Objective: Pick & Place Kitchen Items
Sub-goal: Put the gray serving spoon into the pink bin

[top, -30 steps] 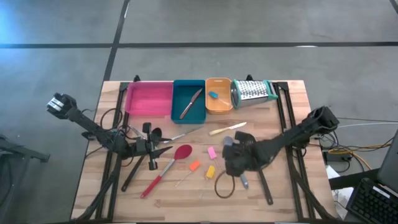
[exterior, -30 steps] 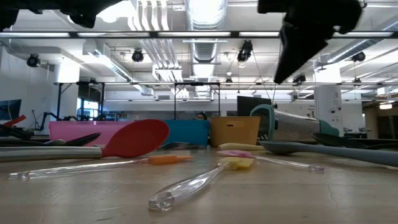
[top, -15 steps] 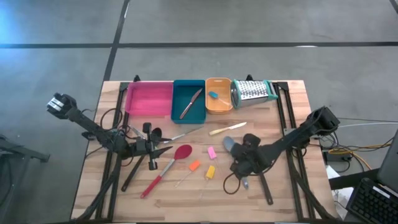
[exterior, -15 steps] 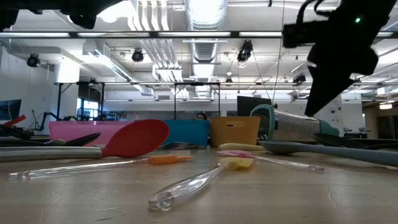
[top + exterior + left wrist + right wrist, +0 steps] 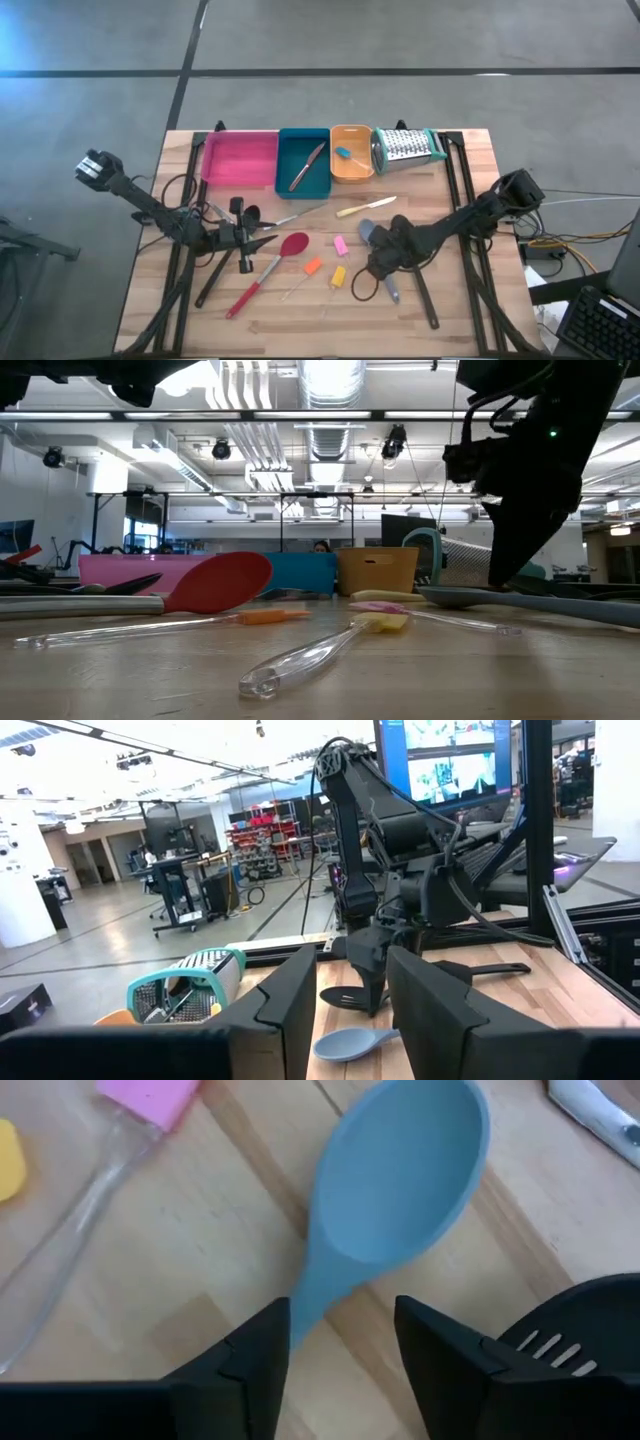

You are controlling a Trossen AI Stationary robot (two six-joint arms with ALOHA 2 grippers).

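A grey-blue spoon (image 5: 371, 233) lies flat on the table right of centre, its bowl (image 5: 400, 1170) toward the far side. My right gripper (image 5: 385, 258) stands low over it, open. Its fingers (image 5: 255, 1365) are on either side of the spoon's neck (image 5: 305, 1295); I cannot tell whether they touch it. In the low view the right gripper (image 5: 505, 565) reaches down almost to the spoon (image 5: 470, 597). My left gripper (image 5: 245, 237) waits at the left, open with nothing between its fingers (image 5: 300, 1000). A red spoon (image 5: 290, 246) lies beside it.
Pink (image 5: 240, 160), teal (image 5: 303, 178) and orange (image 5: 350, 170) trays and a grater (image 5: 405, 147) line the far edge. A black slotted turner (image 5: 570, 1340) lies right next to the spoon. Pink (image 5: 341, 245), orange (image 5: 313, 267) and yellow (image 5: 339, 277) pieces and a yellow-handled knife (image 5: 362, 207) lie mid-table.
My right gripper has come down from well above the table to just over the grey-blue spoon, shifting a little sideways on the way. The spoon and the other utensils have stayed where they were.
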